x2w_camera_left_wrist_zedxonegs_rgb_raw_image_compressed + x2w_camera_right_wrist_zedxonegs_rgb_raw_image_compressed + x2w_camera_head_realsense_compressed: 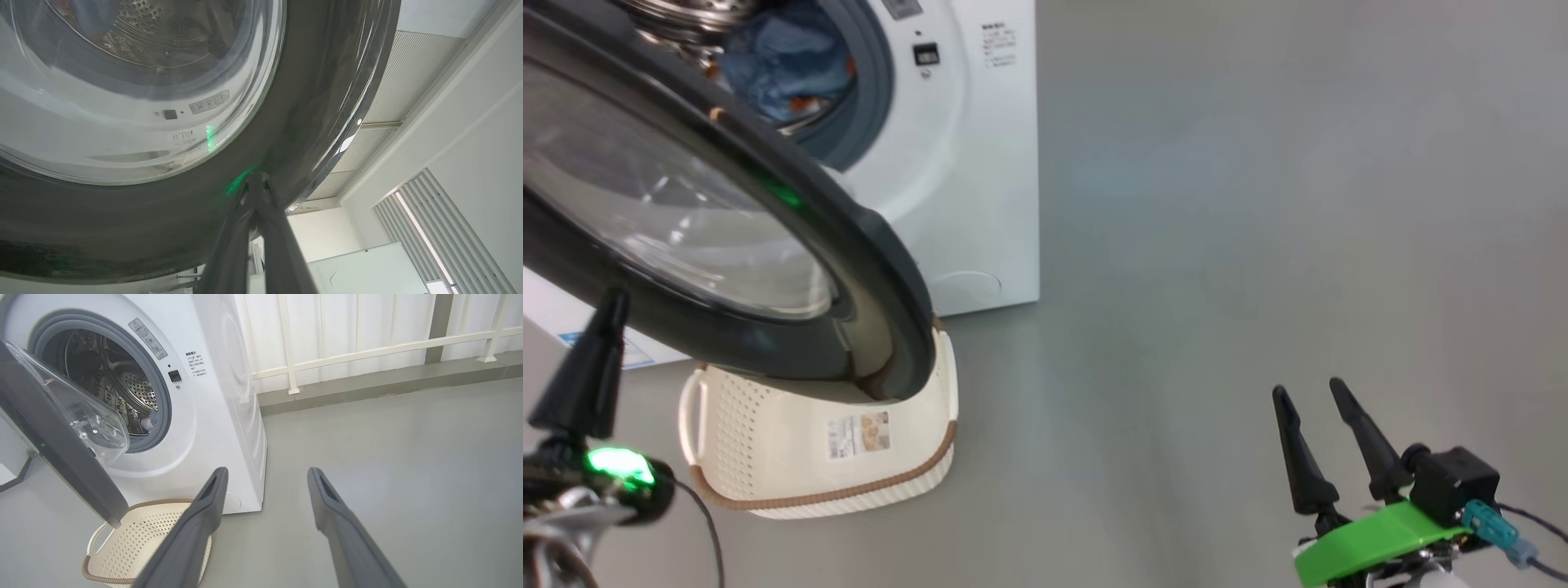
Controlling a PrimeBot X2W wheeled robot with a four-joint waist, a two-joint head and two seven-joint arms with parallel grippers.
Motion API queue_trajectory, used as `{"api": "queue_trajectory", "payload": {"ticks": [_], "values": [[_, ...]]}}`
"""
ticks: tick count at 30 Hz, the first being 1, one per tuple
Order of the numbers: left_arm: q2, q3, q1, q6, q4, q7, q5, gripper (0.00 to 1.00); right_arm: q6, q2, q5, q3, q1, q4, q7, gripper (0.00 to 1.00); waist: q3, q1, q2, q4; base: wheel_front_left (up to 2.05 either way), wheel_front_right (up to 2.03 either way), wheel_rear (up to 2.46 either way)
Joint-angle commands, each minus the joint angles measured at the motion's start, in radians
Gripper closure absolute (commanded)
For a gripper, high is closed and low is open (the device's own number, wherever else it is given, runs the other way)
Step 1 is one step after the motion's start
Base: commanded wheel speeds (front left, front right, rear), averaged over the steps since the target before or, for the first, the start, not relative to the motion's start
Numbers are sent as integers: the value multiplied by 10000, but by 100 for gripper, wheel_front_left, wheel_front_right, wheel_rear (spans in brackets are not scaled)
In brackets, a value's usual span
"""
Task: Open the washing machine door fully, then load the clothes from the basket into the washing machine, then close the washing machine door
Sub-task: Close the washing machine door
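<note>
Head view: the washing machine door (866, 237) hangs part-open just above your left gripper (615, 300). Left wrist view: that gripper (256, 177), fingers together, rests against the door's glossy rim (318, 102), likely stiff and slick, so push there. Right wrist view: your right gripper (267, 471) gapes empty, door off left.

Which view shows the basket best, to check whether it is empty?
The head view: it looks into the basket, whose visible perforated inside lies bare but for a label, though the washing machine door covers part. The right wrist view shows less of its inside, past the right end effector. The left wrist view faces that door.
</note>
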Motion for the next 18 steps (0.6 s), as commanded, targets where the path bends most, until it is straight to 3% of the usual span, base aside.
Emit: {"api": "queue_trajectory", "payload": {"ticks": [1, 7, 17, 18], "values": [[294, 88, 220, -190, -330, -144, -119, 100, 16, 1, -5, 233, 32, -179, -124, 0, -252, 0, 0, 207, 0, 0, 0], [292, -650, 1212, -465, -800, -1335, -536, 100, 16, 1, 44, 196, 161, -141, -124, 0, -524, 0, 0, 359, 0, 0, 0], [292, -1620, 2608, -538, -1812, -3514, -958, 100, 16, 1, 139, 209, 287, -110, -124, 0, -759, 0, 0, 530, 0, 0, 0], [291, -1715, 2718, -539, -1891, -3767, -1018, 74, 16, 1, 150, 210, 296, -109, -124, 0, -773, 0, 0, 548, 0, 0, 0]]}}
